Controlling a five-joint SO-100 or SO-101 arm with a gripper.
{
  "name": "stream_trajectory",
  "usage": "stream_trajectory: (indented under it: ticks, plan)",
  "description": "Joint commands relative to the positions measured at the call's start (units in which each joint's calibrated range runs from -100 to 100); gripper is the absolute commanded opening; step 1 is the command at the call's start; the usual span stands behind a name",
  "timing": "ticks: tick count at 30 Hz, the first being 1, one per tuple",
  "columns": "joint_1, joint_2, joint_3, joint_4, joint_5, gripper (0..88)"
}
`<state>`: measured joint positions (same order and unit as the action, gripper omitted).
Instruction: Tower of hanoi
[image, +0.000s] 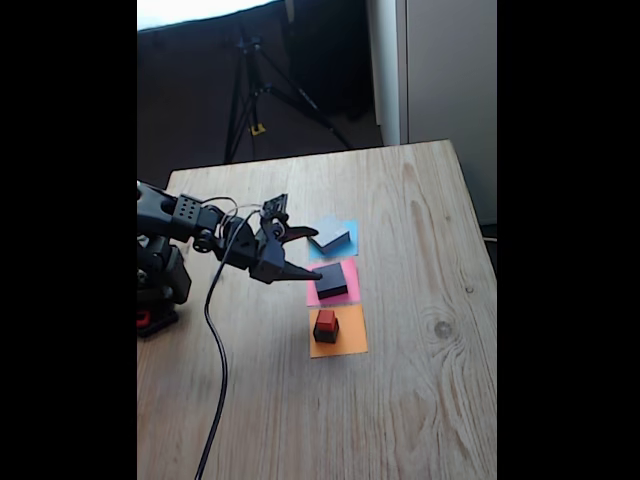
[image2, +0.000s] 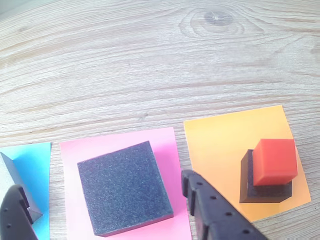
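Observation:
The grey slab (image: 332, 234) lies on the blue paper square (image: 349, 242) at the back, and one of its corners (image2: 15, 180) shows at the wrist view's left edge. The black slab (image: 331, 279) (image2: 123, 186) lies on the pink square (image: 350, 275) (image2: 165, 145). The tiny red cube (image: 326, 320) (image2: 274, 161) sits on the small black cube (image: 326, 333) (image2: 265, 191), both on the orange square (image: 345, 338) (image2: 220, 145). My gripper (image: 308, 252) (image2: 100, 200) hangs open just above the black slab, one finger on each side of it.
A black cable (image: 218, 350) runs from the arm toward the table's front edge. The arm's base (image: 160, 285) stands at the left edge. A tripod (image: 255, 95) stands on the floor behind the table. Bare wood (image: 430, 400) spreads to the right and front.

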<state>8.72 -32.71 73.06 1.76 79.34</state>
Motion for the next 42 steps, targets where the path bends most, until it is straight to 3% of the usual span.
stream_trajectory:
  ticks: [1,5,11,25,42]
  plan:
    - [0.18,1.21,0.04,-2.85,-1.58,36.1]
    - [0.68,3.94,2.13,-8.12,-0.74,35.2]
    - [0.84,8.1,9.58,-24.22,3.6,35.1]
    - [2.93,14.54,9.49,-32.48,2.77,34.3]
    - [0.84,25.14,11.67,-45.27,6.45,33.8]
